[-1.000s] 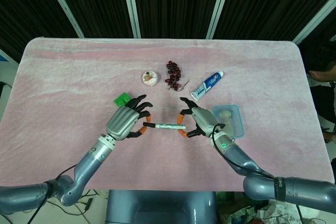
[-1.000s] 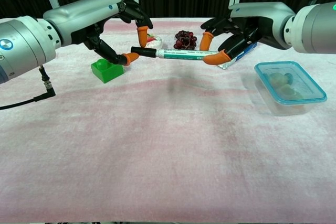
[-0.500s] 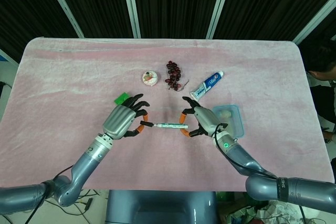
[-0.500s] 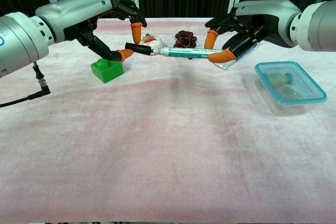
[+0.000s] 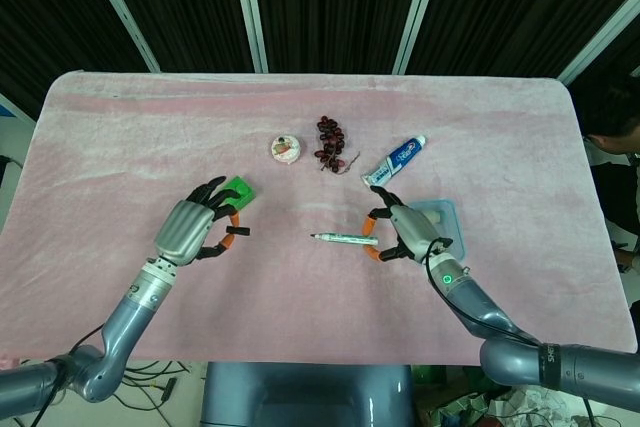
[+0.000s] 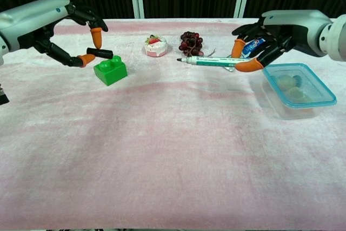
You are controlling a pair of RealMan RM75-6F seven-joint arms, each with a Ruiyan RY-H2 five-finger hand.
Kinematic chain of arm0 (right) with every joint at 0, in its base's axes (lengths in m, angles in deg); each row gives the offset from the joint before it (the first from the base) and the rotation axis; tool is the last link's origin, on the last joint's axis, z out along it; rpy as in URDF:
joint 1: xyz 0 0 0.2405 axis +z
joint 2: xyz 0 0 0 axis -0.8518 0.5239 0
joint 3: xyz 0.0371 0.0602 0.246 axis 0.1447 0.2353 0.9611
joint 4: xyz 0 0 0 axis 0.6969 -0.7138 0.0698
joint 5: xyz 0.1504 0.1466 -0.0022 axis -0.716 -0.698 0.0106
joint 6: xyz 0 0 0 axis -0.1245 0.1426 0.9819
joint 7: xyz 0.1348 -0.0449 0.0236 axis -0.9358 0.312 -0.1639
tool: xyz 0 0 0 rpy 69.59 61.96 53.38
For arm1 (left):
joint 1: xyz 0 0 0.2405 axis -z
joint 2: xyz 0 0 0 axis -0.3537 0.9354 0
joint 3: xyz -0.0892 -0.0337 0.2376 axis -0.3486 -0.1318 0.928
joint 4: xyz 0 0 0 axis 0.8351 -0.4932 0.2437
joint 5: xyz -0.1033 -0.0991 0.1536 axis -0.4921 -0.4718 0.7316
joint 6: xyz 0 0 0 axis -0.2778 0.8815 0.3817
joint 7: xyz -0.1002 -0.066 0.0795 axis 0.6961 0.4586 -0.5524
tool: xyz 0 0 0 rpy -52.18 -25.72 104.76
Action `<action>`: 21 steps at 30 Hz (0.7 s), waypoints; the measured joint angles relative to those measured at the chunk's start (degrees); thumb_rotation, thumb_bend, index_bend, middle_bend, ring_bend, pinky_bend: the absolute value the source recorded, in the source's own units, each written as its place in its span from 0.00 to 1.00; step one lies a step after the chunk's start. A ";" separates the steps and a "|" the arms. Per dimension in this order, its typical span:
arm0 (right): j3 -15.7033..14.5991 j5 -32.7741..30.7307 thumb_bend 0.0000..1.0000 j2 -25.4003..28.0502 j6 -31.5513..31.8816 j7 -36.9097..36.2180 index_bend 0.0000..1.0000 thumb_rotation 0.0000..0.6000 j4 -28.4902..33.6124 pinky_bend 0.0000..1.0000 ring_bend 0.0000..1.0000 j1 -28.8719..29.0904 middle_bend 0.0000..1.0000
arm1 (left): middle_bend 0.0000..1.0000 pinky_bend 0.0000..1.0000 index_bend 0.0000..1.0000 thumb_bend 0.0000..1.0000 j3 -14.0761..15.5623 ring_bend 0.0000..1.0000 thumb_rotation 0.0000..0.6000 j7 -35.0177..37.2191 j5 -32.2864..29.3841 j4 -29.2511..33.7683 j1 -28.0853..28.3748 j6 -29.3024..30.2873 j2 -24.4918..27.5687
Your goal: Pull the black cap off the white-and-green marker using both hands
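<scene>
Two hands, well apart: left hand point(image 6: 70, 39) pinches the black cap point(image 6: 100, 53) above the green block point(image 6: 111, 70); right hand point(image 6: 270, 33) grips the marker point(image 6: 208, 61).

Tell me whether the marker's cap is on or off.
Off. The left hand pinches the black cap apart from the marker, whose bare tip shows in the right hand.

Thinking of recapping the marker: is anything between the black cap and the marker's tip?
Nothing visible: black cap in the left hand, white-and-green marker in the right hand, open air between; the green toy brick sits lower.
</scene>
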 measured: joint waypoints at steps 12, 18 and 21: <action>-3.66 2.44 0.39 -11.67 4.95 4.09 0.87 1.00 -7.06 0.16 0.02 -1.63 0.00 | 0.24 0.12 0.48 0.34 3.44 0.04 1.00 7.04 1.13 -7.64 -2.46 -2.01 -1.90; -3.75 2.60 0.39 -16.92 6.43 5.94 0.86 1.00 -12.22 0.16 0.02 -1.87 0.00 | 0.22 0.10 0.44 0.27 4.31 0.02 1.00 7.83 2.09 -9.96 -2.66 -3.42 -2.95; -3.42 2.49 0.32 -18.13 6.45 6.22 0.76 1.00 -13.82 0.16 0.01 -1.90 0.00 | 0.19 0.07 0.38 0.20 4.62 0.00 1.00 7.53 2.26 -10.44 -2.63 -4.01 -3.09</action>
